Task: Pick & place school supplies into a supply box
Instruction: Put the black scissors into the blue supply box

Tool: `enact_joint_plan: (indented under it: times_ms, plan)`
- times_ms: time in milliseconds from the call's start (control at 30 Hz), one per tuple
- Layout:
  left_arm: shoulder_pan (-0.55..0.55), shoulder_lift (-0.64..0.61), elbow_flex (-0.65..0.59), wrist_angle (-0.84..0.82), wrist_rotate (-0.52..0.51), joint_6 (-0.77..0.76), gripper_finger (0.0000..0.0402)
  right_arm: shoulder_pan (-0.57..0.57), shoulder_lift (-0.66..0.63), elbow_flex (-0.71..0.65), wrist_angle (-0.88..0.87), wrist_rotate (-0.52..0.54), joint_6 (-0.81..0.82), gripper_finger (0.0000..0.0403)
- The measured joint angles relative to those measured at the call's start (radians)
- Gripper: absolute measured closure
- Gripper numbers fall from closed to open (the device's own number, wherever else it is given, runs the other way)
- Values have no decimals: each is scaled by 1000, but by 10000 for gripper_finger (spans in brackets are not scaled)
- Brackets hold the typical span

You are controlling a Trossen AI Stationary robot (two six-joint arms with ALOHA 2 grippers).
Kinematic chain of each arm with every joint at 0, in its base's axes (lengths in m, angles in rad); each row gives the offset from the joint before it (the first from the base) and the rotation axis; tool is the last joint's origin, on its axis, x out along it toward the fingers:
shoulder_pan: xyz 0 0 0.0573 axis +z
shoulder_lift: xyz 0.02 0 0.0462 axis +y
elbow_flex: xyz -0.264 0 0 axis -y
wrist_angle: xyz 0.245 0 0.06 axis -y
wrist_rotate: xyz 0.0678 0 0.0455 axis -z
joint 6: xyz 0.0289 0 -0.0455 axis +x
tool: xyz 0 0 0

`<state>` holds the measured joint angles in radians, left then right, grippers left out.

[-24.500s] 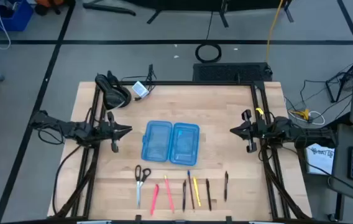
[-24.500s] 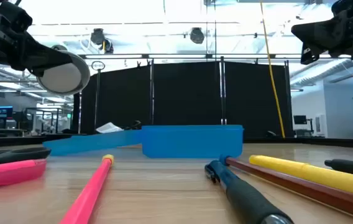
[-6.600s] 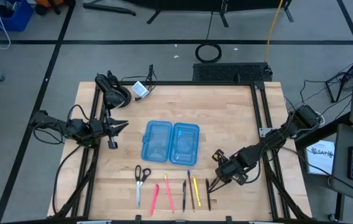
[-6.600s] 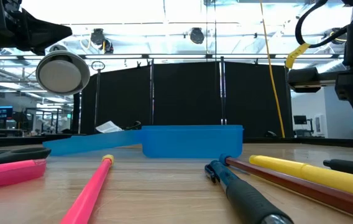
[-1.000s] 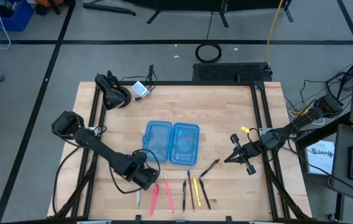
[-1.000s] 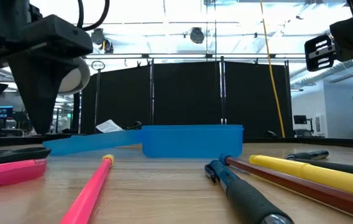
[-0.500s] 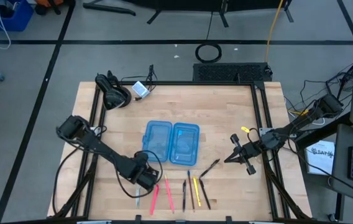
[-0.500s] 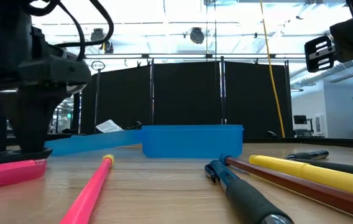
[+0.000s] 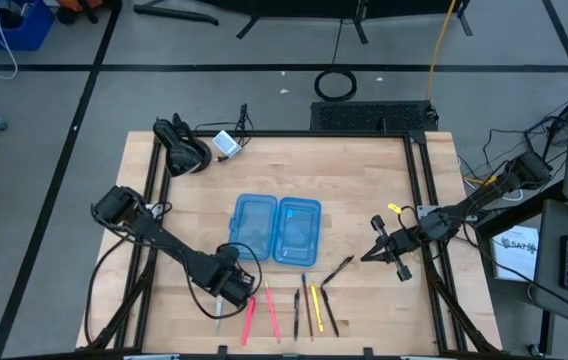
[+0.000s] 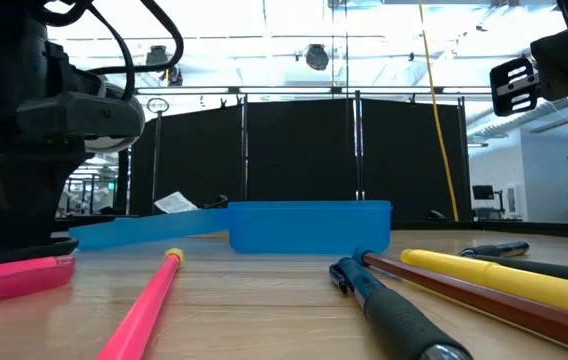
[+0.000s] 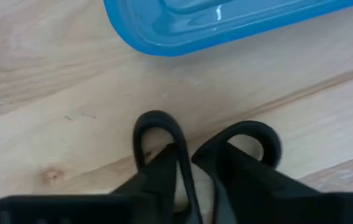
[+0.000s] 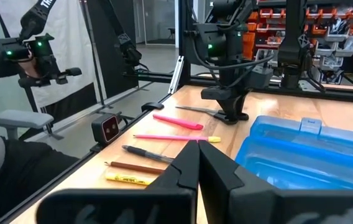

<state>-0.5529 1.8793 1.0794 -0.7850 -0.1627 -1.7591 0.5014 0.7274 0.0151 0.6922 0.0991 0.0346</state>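
The black-handled scissors (image 11: 158, 127) lie flat on the table's near left part. Their two handle loops show past my left gripper (image 11: 192, 158), and their blade tip (image 9: 219, 320) sticks out toward the near edge. My left gripper (image 9: 227, 290) stands on them, pointing down, fingers nearly together. The open blue supply box (image 9: 275, 229) lies mid-table. Pink (image 9: 249, 318), yellow (image 9: 316, 298) and black (image 9: 330, 312) pens lie in a row by the near edge. One black pen (image 9: 337, 270) lies slanted. My right gripper (image 9: 374, 245) hovers shut to the right of the box. My left gripper is closing on the scissors just behind the handle loops (image 11: 179, 146), coming from above and pointing down, fingers across the scissors. The fingers themselves hide the place of contact. The scissors lie flat on the table.
A black cable bundle (image 9: 179, 145) and a small white object (image 9: 226, 143) sit at the far left corner. Black frame rails (image 9: 154, 200) run along both table sides. In the right wrist view a person (image 12: 15, 56) holds controllers beyond the table.
My left gripper has come down from near the left rail until it stands on the scissors at table height, shifting toward the near edge. The scissors and box have stayed where they were, but one black pen has moved and now lies slanted.
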Motion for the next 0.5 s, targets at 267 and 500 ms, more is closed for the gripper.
enact_joint_plan:
  times_ms: [267, 500]
  plan:
    - [-8, 0, 3, 1, -25, 34, 320, 0, 0, 0, 0, 0, -5, 403]
    - [-51, -61, 1, -22, -146, 22, 320, 0, 0, 0, 0, 0, -5, 403]
